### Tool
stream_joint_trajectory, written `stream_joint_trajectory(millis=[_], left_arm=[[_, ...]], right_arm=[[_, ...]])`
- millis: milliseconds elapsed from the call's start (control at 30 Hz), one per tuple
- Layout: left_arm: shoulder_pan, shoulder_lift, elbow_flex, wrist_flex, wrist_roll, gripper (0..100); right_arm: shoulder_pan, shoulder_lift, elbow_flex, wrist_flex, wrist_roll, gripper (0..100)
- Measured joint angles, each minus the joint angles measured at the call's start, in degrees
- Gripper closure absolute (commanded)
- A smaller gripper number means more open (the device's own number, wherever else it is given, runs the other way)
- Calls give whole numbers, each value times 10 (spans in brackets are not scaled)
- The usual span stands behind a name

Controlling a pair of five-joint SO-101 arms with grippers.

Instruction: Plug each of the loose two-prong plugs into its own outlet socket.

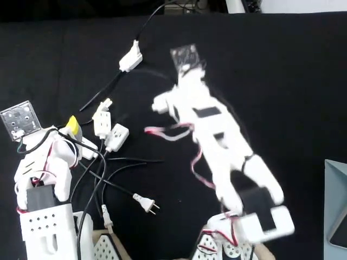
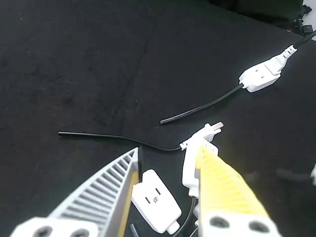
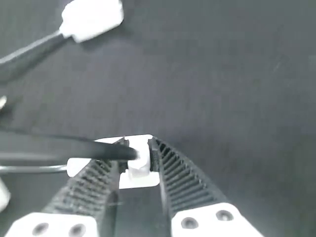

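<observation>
Plugs here look small, light and hard, with white bodies on short black cords that seem stiff enough to swing them about. The best hold is probably across the flat sides of the body, behind the prongs, since bare metal would likely slip. A loose plug (image 1: 146, 203) lies near the table's (image 1: 282, 81) front edge, where the arms stand, between the two arm bases. The right gripper (image 3: 136, 148), over the middle of the table, is pressed together on a held plug (image 3: 138, 160) whose cord (image 3: 49, 149) runs off sideways. Its prongs are hidden, and I cannot tell whether the white patch beneath it is a socket. The left gripper (image 2: 169, 148), by the left edge, is partly open above a socket (image 2: 155, 200). Another socket sits just beside that socket, half covered by the yellow finger (image 2: 222, 192), with a third plug at its far end. A far socket (image 2: 259, 76) lies toward the back edge. From above, the right arm's tip is hard to pick out.
</observation>
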Motion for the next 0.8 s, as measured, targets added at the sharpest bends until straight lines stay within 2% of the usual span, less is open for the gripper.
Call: stream_joint_trajectory(millis=[367, 500, 667, 800], left_arm=[[-23, 0, 12, 0, 0, 812], [-25, 0, 12, 0, 0, 811], [-25, 0, 12, 0, 0, 811], [-25, 0, 17, -2, 0, 810]], right_arm=[[34, 292, -343, 7, 0, 983], [34, 299, -372, 43, 0, 967], [34, 299, -375, 71, -28, 832], [34, 299, -375, 105, -33, 822]])
